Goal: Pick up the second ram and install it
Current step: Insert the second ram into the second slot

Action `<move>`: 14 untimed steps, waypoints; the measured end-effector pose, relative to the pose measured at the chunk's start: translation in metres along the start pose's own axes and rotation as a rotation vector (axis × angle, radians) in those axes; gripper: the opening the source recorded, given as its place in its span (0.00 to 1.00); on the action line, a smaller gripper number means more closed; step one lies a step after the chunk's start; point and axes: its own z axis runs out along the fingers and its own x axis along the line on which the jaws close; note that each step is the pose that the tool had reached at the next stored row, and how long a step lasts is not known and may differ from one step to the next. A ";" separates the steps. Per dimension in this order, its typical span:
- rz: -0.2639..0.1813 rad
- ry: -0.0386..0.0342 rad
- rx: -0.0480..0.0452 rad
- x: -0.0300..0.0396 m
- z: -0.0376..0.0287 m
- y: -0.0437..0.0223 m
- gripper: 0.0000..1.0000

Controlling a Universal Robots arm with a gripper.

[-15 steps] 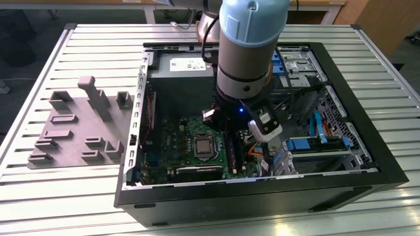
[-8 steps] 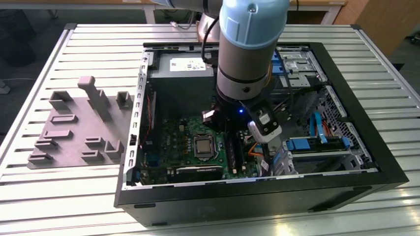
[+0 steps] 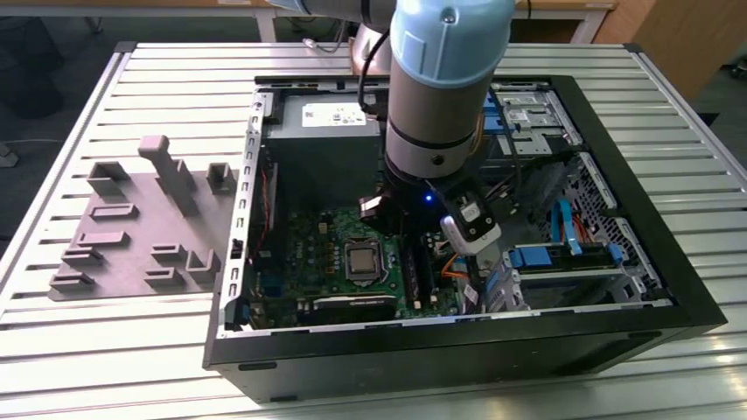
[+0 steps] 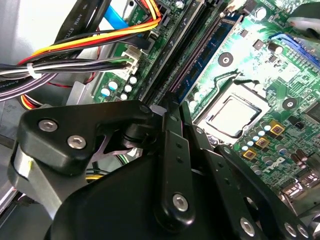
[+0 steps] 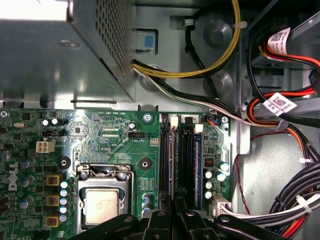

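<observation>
Second ram (image 5: 199,170), as we read it, stands on edge in the mobo slot row just ahead of the gripper (image 5: 175,217), whose fingers are drawn together; no board shows between them. Risk: off-centre push tilts the stick, so one latch (image 5: 198,128) won't click, or the board flexes. Cable bundle (image 5: 295,200) sits near and could snag. PC case (image 3: 653,332) lies on a slatted metal table (image 3: 152,79), w/ a grey fixture tray (image 3: 129,227) at the exterior view's left.
</observation>
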 end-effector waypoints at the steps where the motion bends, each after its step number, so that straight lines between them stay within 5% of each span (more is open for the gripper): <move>1: 0.000 0.0000 0.0000 0.0000 0.0000 0.0000 0.14; 14: 0.012 -0.0006 0.0002 -0.0028 0.0006 -0.0010 0.14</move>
